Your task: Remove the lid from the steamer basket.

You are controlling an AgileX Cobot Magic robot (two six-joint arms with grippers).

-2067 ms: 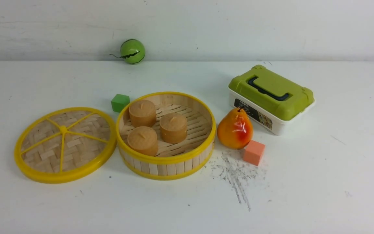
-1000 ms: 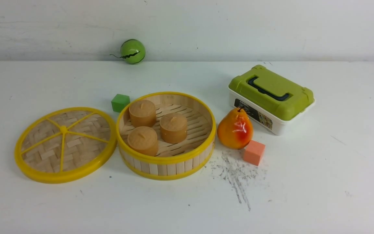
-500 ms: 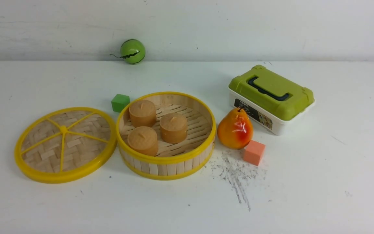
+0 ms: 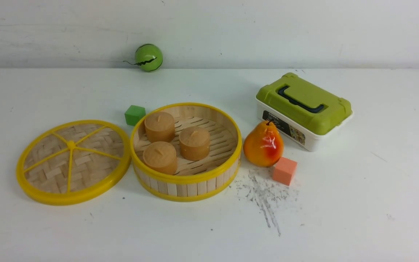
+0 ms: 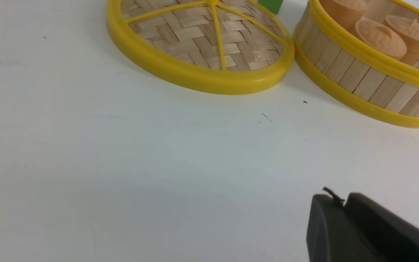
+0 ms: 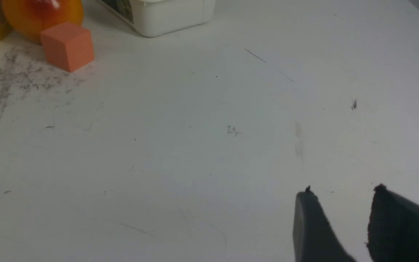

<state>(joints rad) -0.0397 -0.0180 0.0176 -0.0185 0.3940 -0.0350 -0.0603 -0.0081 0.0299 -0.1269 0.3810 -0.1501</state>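
The lid [image 4: 72,162], woven bamboo with a yellow rim and spokes, lies flat on the table to the left of the steamer basket [image 4: 186,182], touching its side. The basket is uncovered and holds three tan buns [image 4: 194,142]. In the left wrist view the lid [image 5: 198,40] and basket [image 5: 362,82] lie far ahead of my left gripper [image 5: 340,199], which is shut and empty above bare table. My right gripper [image 6: 344,193] is open and empty above bare table. Neither gripper shows in the front view.
A green cube [image 4: 134,115] sits behind the lid and basket. A pear [image 4: 263,145] and an orange cube [image 4: 284,170] lie right of the basket, with a white box with a green top [image 4: 303,109] behind them. A green ball [image 4: 148,57] rests by the back wall.
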